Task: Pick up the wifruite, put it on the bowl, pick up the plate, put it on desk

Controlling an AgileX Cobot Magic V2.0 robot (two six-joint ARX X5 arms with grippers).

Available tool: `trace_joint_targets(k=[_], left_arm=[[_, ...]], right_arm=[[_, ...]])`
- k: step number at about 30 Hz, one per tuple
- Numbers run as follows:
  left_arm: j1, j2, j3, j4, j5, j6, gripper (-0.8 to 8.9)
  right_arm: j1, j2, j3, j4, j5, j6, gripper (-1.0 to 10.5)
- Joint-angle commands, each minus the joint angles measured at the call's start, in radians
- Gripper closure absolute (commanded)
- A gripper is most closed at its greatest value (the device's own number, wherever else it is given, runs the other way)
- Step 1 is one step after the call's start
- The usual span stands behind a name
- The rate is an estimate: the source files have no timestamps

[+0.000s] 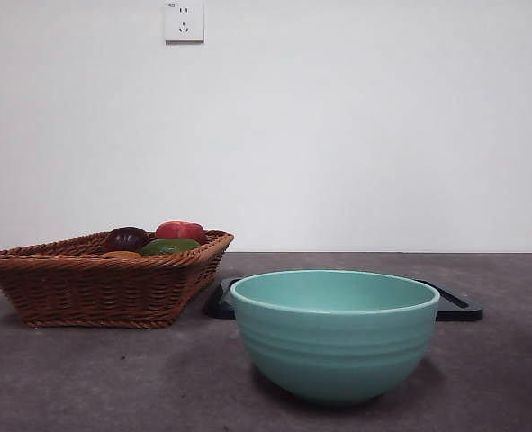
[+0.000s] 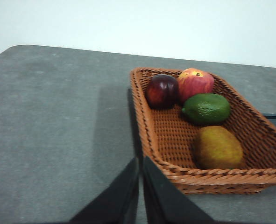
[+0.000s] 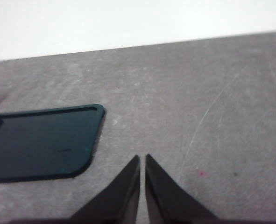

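At the left of the front view a brown woven wicker basket (image 1: 103, 279) stands on the dark grey matte desk (image 1: 85, 378), and the left wrist view shows four fruits in it: a dark purple plum-like fruit (image 2: 161, 91), a red fruit with a yellowish blush (image 2: 195, 83), a green avocado-like fruit (image 2: 206, 108), and the wifruite (image 2: 218, 147), a dull orange-brown oval lying nearest the camera against the basket's near rim. The left gripper (image 2: 141, 164) hangs above the bare desk just outside that basket with its two black jaws pressed nearly together and nothing between them. The wifruite looks light, firm and matte, so probably not slippery; taking it across its narrow middle seems safest. To the right stands the large mint-green ribbed ceramic bowl (image 1: 335, 335), empty, heavy-looking and breakable. Behind it lies a flat dark rounded-corner plate (image 1: 455, 304), thin and glossy; its raised edge looks the only place to pinch. The right gripper (image 3: 143, 163), likewise closed on nothing, hovers near that plate's corner.
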Motion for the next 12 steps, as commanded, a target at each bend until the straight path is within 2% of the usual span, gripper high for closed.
trace_joint_targets(k=[1,5,7,12], left_arm=[[-0.004,0.004,0.034,0.016,0.004,-0.028,7.98],[-0.008,0.033,0.070,0.010,0.006,-0.072,7.98],[-0.016,0.056,0.092,-0.004,0.009,-0.074,7.98],[-0.049,0.151,0.170,-0.008,0.020,-0.077,7.98]], right_arm=[[0.002,-0.003,0.053,-0.004,-0.001,0.117,9.4],[0.018,-0.001,0.119,-0.030,-0.002,0.229,9.4],[0.029,0.008,0.153,-0.056,-0.002,0.258,9.4],[0.065,0.075,0.279,-0.208,-0.007,0.276,9.4]])
